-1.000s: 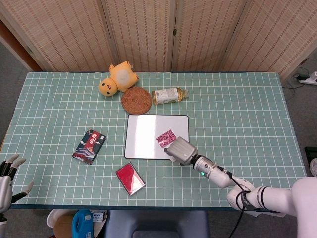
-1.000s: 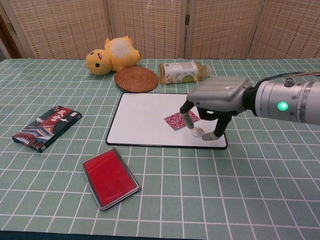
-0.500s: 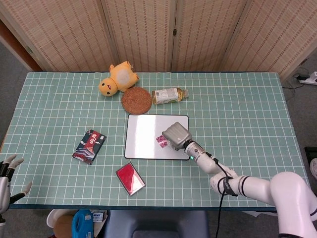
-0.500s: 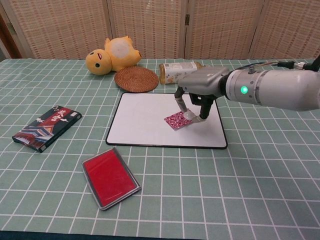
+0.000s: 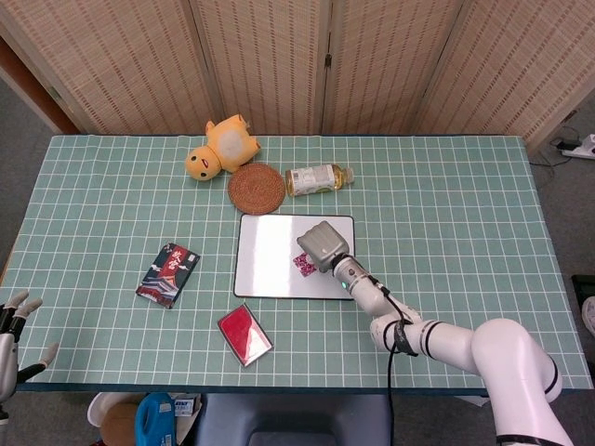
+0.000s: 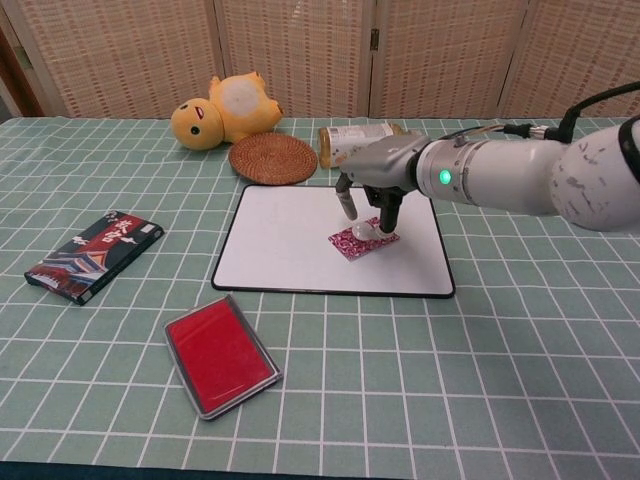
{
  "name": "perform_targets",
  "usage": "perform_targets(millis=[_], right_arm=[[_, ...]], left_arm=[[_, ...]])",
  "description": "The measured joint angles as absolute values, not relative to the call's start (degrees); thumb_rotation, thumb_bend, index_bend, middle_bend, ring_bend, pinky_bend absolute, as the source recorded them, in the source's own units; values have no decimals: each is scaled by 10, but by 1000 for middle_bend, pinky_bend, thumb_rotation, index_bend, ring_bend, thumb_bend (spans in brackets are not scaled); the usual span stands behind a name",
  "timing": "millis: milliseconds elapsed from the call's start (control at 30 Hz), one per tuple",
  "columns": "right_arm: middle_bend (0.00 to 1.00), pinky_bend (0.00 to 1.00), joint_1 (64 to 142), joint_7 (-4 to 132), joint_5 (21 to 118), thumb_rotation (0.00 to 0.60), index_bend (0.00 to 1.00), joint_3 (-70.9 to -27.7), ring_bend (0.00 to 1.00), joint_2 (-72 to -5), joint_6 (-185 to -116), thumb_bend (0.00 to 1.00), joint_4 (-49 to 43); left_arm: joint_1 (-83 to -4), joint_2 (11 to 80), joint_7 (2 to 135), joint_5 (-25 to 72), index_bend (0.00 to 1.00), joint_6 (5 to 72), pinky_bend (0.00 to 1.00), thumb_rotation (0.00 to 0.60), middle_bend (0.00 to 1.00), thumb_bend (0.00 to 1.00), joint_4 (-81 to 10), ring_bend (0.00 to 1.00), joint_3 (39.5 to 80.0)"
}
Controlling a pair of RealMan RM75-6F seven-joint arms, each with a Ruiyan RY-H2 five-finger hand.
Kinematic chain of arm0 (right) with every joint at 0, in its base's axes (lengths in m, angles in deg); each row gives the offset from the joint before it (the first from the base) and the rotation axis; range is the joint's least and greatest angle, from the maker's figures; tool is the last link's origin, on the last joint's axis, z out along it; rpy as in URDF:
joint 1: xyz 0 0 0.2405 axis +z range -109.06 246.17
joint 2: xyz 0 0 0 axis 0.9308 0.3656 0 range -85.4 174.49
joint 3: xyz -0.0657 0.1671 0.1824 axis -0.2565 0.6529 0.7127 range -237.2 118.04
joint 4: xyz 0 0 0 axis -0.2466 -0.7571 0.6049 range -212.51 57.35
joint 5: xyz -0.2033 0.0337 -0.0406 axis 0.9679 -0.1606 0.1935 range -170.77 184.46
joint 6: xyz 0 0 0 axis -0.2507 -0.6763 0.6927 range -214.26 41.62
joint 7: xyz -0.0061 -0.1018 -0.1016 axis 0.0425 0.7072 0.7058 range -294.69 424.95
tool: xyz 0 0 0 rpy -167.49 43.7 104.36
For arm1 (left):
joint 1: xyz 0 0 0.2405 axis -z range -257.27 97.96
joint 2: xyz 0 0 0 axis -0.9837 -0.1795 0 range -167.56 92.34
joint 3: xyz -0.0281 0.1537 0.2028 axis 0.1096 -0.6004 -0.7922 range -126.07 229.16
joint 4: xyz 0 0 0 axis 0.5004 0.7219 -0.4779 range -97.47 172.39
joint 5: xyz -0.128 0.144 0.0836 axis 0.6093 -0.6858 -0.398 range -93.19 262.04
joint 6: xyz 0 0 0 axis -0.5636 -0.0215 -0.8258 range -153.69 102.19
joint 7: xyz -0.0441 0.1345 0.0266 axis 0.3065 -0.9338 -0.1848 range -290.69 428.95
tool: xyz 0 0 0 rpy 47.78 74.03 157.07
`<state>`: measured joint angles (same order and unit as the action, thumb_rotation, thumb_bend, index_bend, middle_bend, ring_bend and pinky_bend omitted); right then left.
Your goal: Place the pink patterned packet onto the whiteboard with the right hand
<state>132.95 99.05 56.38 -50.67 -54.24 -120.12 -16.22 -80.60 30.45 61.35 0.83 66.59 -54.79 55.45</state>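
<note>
One pink patterned packet (image 6: 362, 241) flat on one whiteboard (image 6: 290, 243) mid-frame, right hand (image 6: 368, 197) fingertips down on packet, not gripping, left hand (image 5: 13, 321) spread at lower left, one red case (image 6: 220, 354), one bottle (image 6: 358, 144).

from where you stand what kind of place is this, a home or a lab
Probably a lab or test room, not a home. A table under a green grid cloth holds unrelated props: a whiteboard, a plush duck, a bottle. Folding screens wall it off.
</note>
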Motion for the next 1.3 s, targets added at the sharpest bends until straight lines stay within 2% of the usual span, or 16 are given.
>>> perform_targets(millis=[300, 533, 733, 800, 967, 1067, 1300], right_arm=[[933, 1000, 1323, 988, 554, 600, 307, -516, 1000, -519, -1223, 286, -137], [852, 1000, 1285, 976, 571, 600, 307, -524, 991, -440, -1285, 286, -49], [749, 993, 1226, 964, 599, 600, 307, -540, 838, -350, -1366, 302, 45], [693, 932, 1202, 956, 614, 600, 307, -548, 760, -324, -1393, 303, 67], [486, 694, 1126, 914, 659, 600, 307, -573, 513, -254, -1469, 308, 111], [436, 652, 1083, 886, 688, 600, 307, -586, 452, -232, -1518, 311, 127], [427, 651, 970, 795, 775, 600, 307, -620, 449, -192, -1639, 310, 149]], left_arm=[[-805, 304, 616, 8, 219, 665, 5, 600, 159, 220, -546, 170, 556], [-799, 301, 615, 8, 219, 661, 5, 600, 159, 220, -548, 170, 560], [-791, 300, 613, 7, 219, 653, 5, 600, 159, 220, -550, 170, 565], [-788, 300, 614, 9, 219, 650, 5, 600, 159, 220, -549, 170, 567], [-780, 298, 612, 12, 219, 642, 5, 600, 159, 220, -550, 170, 571], [-774, 300, 608, 11, 219, 636, 5, 600, 159, 220, -552, 170, 573], [-759, 304, 595, 4, 219, 626, 5, 600, 159, 220, -563, 170, 575]])
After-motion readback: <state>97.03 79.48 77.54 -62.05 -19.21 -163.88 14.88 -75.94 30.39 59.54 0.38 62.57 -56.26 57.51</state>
